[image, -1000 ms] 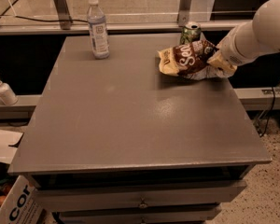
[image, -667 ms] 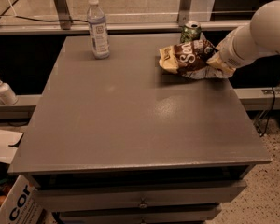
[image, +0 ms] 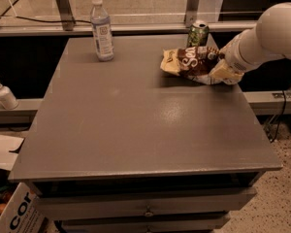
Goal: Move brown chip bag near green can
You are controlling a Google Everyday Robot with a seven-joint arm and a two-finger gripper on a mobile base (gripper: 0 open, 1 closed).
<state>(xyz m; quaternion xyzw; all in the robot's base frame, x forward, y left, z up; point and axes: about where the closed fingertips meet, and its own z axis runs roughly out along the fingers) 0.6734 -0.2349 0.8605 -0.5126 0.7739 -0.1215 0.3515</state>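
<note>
Camera view, the only one I have: the brown chip bag (image: 190,62) is at the far right of the table (image: 136,125). Its cream end points toward the middle and its other end is tucked against the gripper (image: 223,64), which reaches in from the right on the white arm (image: 269,35). The wrist hides the gripper's tip, so I cannot tell whether it is clamped on the bag or loose. I also cannot tell whether the bag lies flat on the table or hangs just above it.

The green can (image: 199,32) stands upright just behind the bag, at the table's far edge. The bag's upper edge overlaps the can's base from this angle, so I cannot say whether they touch. A clear bottle (image: 102,29) stands well apart at the far left.

I judge the bag already near the can, so what remains is to make sure it is down and released, and move away. I would push no further back, since a light can at the edge could tip or slide off. I would lift away to the right, watching that the crinkly film does not cling and drag the bag along
</note>
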